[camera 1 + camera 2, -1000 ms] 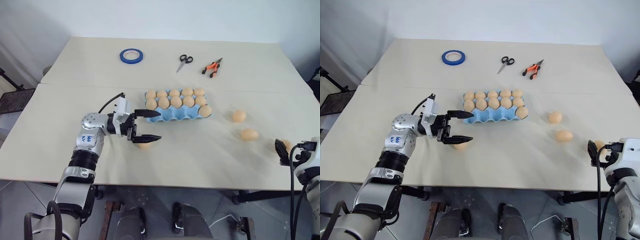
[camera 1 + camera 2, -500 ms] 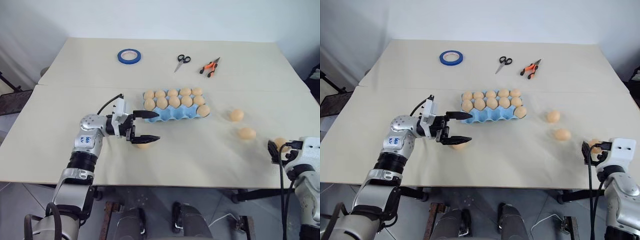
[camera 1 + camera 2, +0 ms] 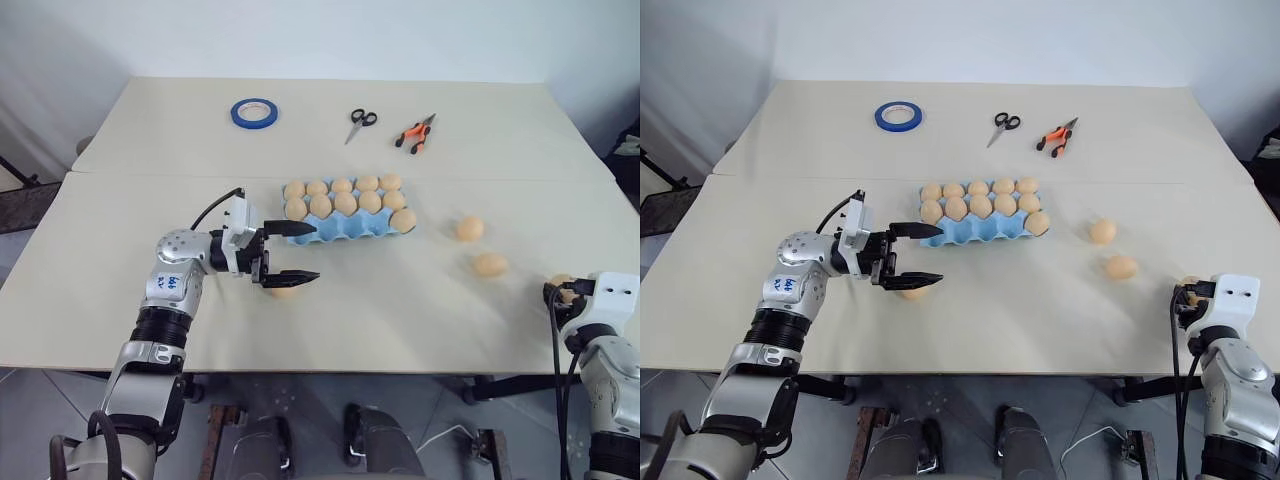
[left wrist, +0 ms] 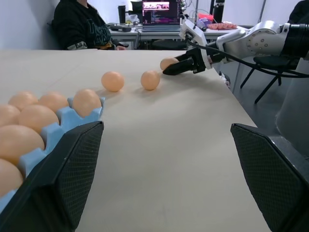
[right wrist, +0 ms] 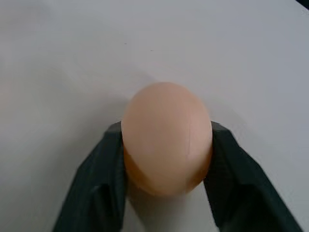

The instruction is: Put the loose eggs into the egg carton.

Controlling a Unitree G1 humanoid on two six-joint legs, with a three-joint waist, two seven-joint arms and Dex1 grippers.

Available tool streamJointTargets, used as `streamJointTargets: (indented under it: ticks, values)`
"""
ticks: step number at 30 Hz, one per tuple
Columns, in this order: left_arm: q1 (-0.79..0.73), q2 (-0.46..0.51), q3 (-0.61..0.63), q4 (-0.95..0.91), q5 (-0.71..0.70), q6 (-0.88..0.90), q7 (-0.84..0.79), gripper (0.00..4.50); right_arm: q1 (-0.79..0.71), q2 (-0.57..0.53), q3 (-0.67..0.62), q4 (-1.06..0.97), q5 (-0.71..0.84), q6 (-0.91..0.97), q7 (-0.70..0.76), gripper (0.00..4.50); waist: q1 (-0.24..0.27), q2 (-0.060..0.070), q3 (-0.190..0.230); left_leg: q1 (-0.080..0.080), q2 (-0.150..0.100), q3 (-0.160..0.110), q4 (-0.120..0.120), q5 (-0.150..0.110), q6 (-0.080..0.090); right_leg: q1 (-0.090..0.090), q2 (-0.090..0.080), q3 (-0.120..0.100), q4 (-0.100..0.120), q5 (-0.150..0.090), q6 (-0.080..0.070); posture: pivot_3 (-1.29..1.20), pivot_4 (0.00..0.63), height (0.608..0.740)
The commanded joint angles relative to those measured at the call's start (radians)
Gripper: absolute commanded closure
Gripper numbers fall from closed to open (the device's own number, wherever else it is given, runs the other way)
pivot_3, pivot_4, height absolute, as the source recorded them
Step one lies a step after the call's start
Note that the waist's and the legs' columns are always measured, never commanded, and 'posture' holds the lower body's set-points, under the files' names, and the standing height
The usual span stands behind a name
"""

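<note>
I have the right claw clamped on one egg at the frame's lower right; the carton lies well off toward the centre; my left claw gapes empty beside it, far nearer.

We see a blue tape roll, scissors and orange pliers along the bench's far side.

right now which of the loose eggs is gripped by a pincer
The egg at the table's right edge, clamped in the right pincer. The two eggs nearer the carton lie free.
</note>
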Motion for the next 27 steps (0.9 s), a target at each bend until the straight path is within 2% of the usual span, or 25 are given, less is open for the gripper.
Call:
streamJointTargets:
  ticks: [1, 4, 10, 15, 19, 27]
  values:
    - [0.012, 0.012, 0.019, -0.037, -0.012, 0.007, 0.012, 0.00, -0.003, -0.031, -0.032, -0.065, 0.018, -0.017, 0.009, 2.94, 0.000, 0.000, 0.000, 0.000, 0.000, 0.000, 0.000, 0.000, 0.000, 0.000, 0.000, 0.000, 0.000, 0.000, 0.000, 0.00, 0.150, 0.740]
    - [0.015, 0.014, 0.021, -0.041, -0.015, 0.011, 0.015, 0.00, -0.005, -0.047, -0.026, -0.131, 0.033, 0.012, 0.023, 2.94, -0.003, 0.000, 0.000, 0.000, 0.000, 0.001, 0.000, 0.000, 0.000, 0.000, 0.000, 0.001, 0.001, 0.000, 0.000, 0.00, 0.150, 0.740]
    - [0.013, 0.017, 0.026, -0.035, -0.013, 0.013, 0.018, 0.00, -0.086, -0.095, 0.035, -0.343, 0.109, 0.185, 0.050, 2.94, -0.003, 0.001, 0.000, 0.001, 0.000, 0.001, 0.000, 0.001, -0.001, -0.001, 0.000, 0.002, 0.002, 0.000, 0.000, 0.00, 0.150, 0.740]
    - [0.007, 0.023, 0.033, -0.026, -0.009, 0.011, 0.028, 0.00, -0.233, -0.085, 0.234, -0.465, 0.123, 0.362, 0.048, 2.94, -0.003, 0.001, 0.000, 0.000, 0.001, 0.000, 0.000, 0.001, -0.001, -0.003, 0.000, 0.003, 0.003, -0.001, -0.001, 0.00, 0.150, 0.740]
    - [0.011, 0.027, 0.038, -0.032, -0.008, 0.011, 0.039, 0.00, -0.349, -0.025, 0.400, -0.446, 0.082, 0.381, 0.048, 2.94, -0.001, 0.001, 0.000, -0.001, 0.001, 0.000, 0.000, 0.001, -0.001, -0.004, -0.001, 0.003, 0.003, -0.001, -0.002, 0.00, 0.150, 0.740]
    - [0.033, 0.038, 0.044, -0.068, -0.015, 0.024, 0.061, 0.00, -0.497, 0.097, 0.569, -0.241, 0.004, 0.295, 0.087, 2.94, 0.000, 0.001, 0.000, -0.004, 0.000, 0.001, 0.001, 0.001, 0.000, -0.005, -0.001, -0.001, 0.003, 0.000, -0.001, 0.00, 0.150, 0.740]
